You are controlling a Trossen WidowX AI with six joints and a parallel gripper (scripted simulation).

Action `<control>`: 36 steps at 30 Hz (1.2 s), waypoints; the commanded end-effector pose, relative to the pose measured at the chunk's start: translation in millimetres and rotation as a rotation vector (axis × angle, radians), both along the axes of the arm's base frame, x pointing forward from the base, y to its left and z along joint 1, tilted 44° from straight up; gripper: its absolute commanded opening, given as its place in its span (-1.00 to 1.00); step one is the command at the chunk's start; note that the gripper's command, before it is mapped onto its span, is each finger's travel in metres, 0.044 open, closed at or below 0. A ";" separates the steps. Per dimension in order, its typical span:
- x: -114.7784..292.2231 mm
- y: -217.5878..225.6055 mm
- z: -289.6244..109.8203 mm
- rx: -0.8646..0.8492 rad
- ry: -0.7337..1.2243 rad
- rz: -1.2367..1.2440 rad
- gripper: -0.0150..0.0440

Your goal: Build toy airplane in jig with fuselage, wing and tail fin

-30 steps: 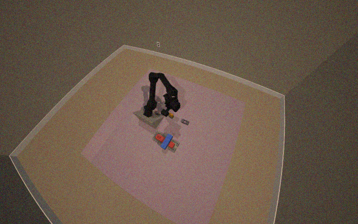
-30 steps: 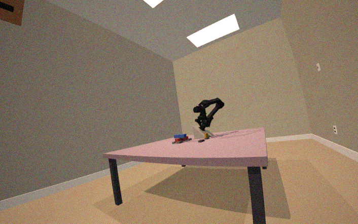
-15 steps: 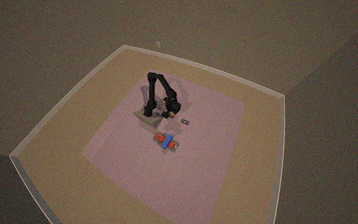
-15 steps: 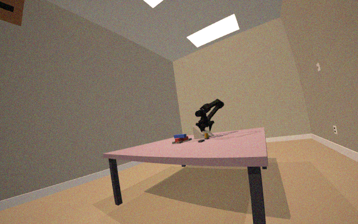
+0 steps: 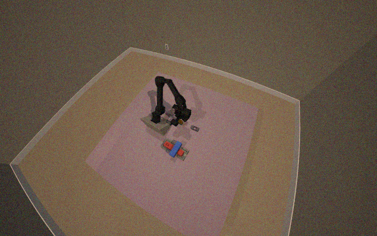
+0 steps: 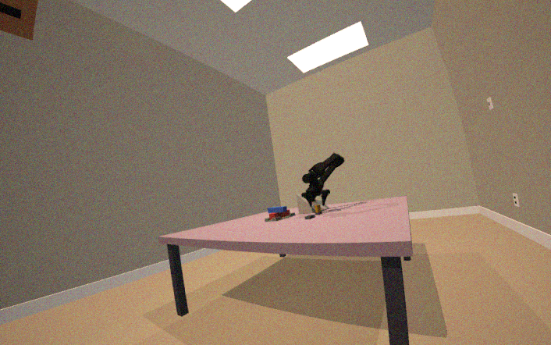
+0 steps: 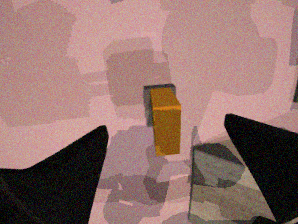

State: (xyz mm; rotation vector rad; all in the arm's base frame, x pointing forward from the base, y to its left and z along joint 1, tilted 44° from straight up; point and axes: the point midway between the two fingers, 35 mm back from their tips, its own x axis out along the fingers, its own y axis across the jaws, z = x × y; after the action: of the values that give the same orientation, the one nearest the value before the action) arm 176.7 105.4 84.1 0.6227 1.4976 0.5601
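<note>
The red fuselage (image 5: 167,144) (image 6: 280,214) lies in the grey jig (image 5: 185,157) with the blue wing (image 5: 175,149) (image 6: 276,209) across its top. The orange tail fin (image 5: 180,122) (image 6: 317,208) (image 7: 165,125) stands on the pink table (image 5: 194,180) (image 6: 345,231) beside the arm's base. My gripper (image 5: 177,120) (image 6: 319,201) (image 7: 168,125) is open and empty. It hangs low over the tail fin, with one finger on each side of it and apart from it in the wrist view.
A small grey block (image 5: 194,127) (image 6: 310,217) lies on the table a little beyond the tail fin. The arm's grey base plate (image 5: 157,126) (image 7: 216,185) sits close to the fin on one side.
</note>
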 end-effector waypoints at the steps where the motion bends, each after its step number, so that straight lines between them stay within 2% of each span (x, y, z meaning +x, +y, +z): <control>1: -0.6 5.2 -5.8 0.003 0.005 -0.004 1.00; 16: -2.3 21.0 -20.4 0.009 0.005 -0.004 1.00; 31: -2.3 21.0 -20.4 0.009 0.005 -0.004 -0.33; 36: -2.3 21.0 -20.4 0.009 0.005 -0.004 -0.45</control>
State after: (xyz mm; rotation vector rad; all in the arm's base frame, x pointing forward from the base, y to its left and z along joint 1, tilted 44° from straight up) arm 174.1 126.3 63.7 0.6303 1.4992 0.5651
